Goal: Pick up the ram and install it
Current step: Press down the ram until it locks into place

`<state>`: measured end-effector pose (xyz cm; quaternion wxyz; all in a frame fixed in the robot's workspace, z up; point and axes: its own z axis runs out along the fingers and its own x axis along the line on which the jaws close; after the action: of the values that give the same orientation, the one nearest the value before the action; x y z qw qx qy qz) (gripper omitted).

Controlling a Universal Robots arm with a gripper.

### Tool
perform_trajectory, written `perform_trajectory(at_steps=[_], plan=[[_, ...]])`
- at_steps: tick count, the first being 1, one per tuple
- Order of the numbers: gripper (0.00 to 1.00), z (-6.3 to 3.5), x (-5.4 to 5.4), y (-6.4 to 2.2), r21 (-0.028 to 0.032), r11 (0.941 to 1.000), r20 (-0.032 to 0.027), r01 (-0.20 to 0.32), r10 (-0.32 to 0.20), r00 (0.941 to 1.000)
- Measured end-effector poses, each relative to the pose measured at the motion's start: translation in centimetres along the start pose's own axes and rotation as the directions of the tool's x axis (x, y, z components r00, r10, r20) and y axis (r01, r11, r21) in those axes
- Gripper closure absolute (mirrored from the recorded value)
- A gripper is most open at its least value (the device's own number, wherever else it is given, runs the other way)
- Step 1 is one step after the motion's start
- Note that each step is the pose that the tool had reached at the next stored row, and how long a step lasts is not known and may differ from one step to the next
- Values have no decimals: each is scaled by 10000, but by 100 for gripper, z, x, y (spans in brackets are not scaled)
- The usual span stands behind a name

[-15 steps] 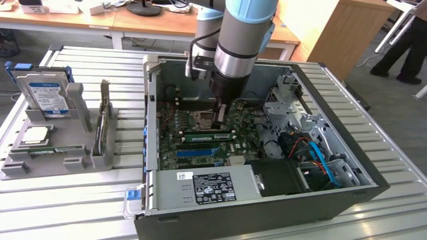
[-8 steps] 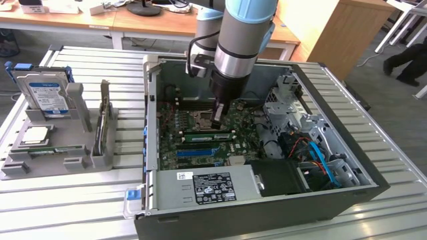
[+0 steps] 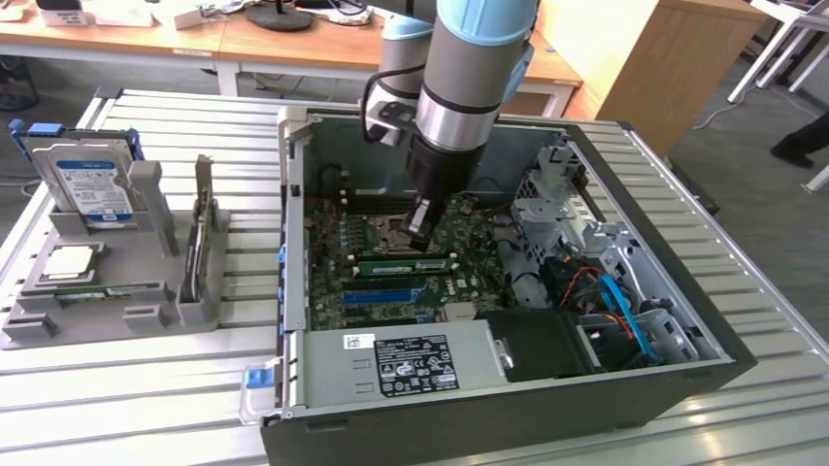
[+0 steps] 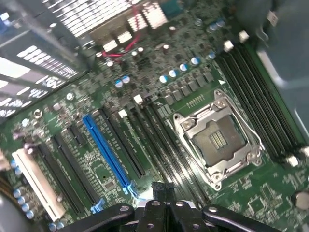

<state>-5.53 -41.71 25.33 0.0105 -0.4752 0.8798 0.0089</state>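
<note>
Arm reaching down into the open computer case, jaws closed, over the motherboard.

The gripper [image 3: 421, 231] tip is lost against dark components, so contact with the board cannot be judged from the exterior view. In the wrist view the gripper [image 4: 161, 193] shows closed fingers with a small dark tip; nothing green between them that I can make out. The ram [image 3: 404, 263] appears to lie seated in a slot just beside the gripper tip, though partly hidden. The arm [image 3: 469, 78] stands near vertical, leaning slightly, its upper part cut off. Empty processor socket [image 4: 218, 141] and blue slot [image 4: 107, 152] lie beneath. The case [image 3: 518, 427] hides its near inner wall.
</note>
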Motion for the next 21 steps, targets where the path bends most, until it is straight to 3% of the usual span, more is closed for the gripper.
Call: perform_trajectory(at_steps=[6, 11, 16, 21], plan=[[89, 1, 0, 0, 28, 9942, 8, -1072, 1072, 9942], [89, 3, 0, 0, 52, 9805, 16, -1966, 1966, 9805], [89, 4, 0, 0, 74, 9591, 27, -2831, 2831, 9591], [89, 4, 0, 0, 95, 9304, 40, -3664, 3664, 9304]])
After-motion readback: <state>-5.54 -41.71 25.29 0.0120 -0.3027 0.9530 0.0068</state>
